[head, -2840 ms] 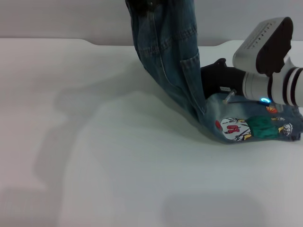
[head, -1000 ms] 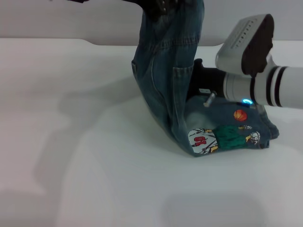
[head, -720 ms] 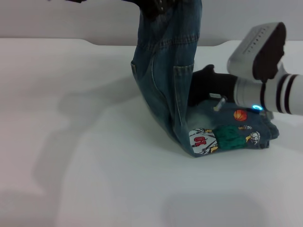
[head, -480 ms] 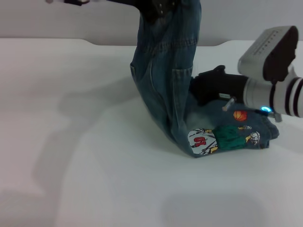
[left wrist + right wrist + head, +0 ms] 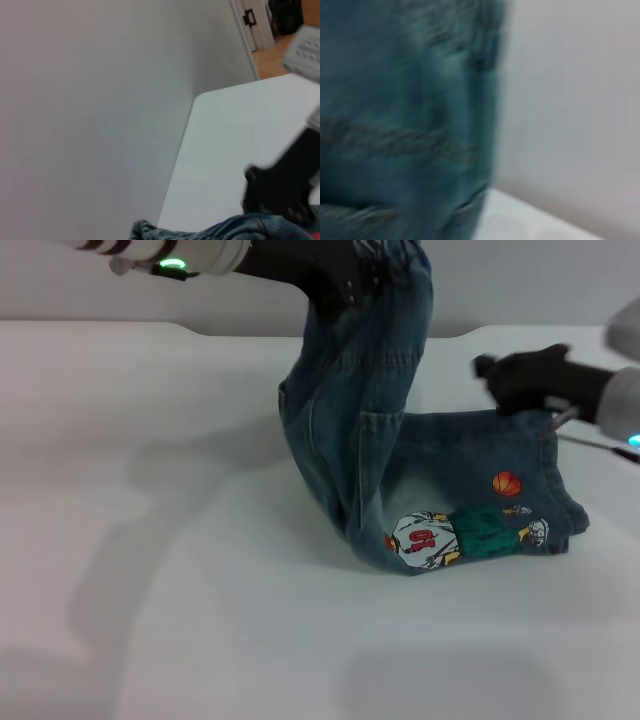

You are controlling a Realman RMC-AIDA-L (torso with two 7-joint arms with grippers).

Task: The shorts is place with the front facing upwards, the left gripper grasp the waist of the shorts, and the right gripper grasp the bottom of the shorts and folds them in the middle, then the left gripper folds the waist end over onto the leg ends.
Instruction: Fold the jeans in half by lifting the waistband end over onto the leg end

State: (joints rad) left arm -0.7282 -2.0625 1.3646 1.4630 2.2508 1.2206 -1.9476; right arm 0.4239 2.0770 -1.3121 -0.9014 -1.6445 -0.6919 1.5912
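- The shorts (image 5: 400,470) are half raised: the waist end hangs from the left gripper (image 5: 345,275) at the far top centre of the head view, and the leg ends (image 5: 545,490) lie flat on the table (image 5: 150,590), right of centre.
- The left gripper is clamped on the waist. Denim bunches around its black fingers and drapes straight down from them.
- The right gripper (image 5: 510,375) is at the far right, just beyond the far edge of the flat leg panel, clear of the cloth. It holds nothing. Whether its fingers are spread or closed cannot be told.
- Key relation: the leg ends lie below and to the right of the left gripper. The long axis of the hanging cloth runs from the gripper down to a bend at the near left of the flat panel, beside the cartoon print (image 5: 465,535).
- Judged next move: carry the waist rightward and down so it lands over the leg ends. The left arm is the only one holding cloth, so the move falls to it.
- Room: bare table lies open on the left and near sides. On the right the flat panel ends short of the edge of the view, with the right gripper close to its far corner.
- Risk, as a judgement: the right gripper lies near the descent path, and dragging the waist could shift the flat layer.
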